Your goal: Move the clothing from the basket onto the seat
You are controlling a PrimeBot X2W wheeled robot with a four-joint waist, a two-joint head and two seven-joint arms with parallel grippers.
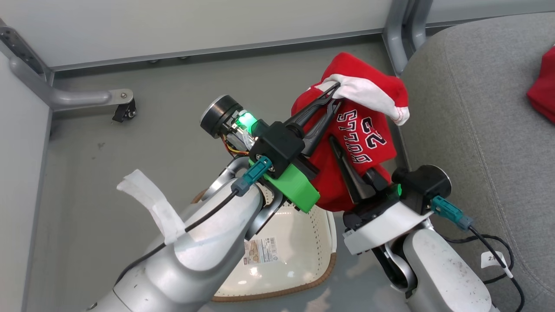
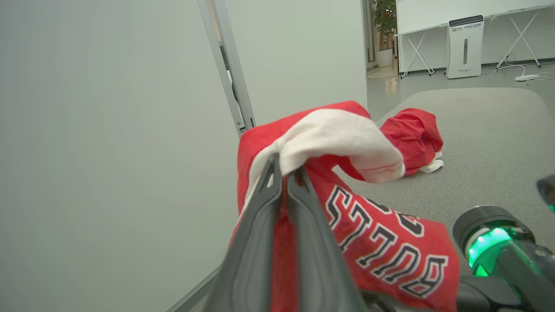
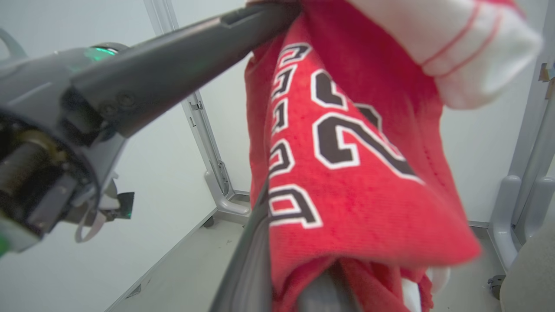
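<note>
While my left tool point(image 1: 334, 93) pinches its white ribbed trim, the jersey point(image 1: 364, 138), soft red knit w/ black "BULLS 23" outlined white, hangs bunched above the cream perforated plastic basket point(image 1: 303, 247), beside the rounded grey fabric seat point(image 1: 468, 130). My right tool point(image 1: 338, 149) is clamped on the lower folds. A 2nd red garment point(image 1: 544, 86) lies crumpled on the seat.

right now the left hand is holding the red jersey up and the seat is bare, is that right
Not quite. The left hand does hold the jersey up, but the seat is not bare: another red garment already lies on it, as the left wrist view shows.
</note>
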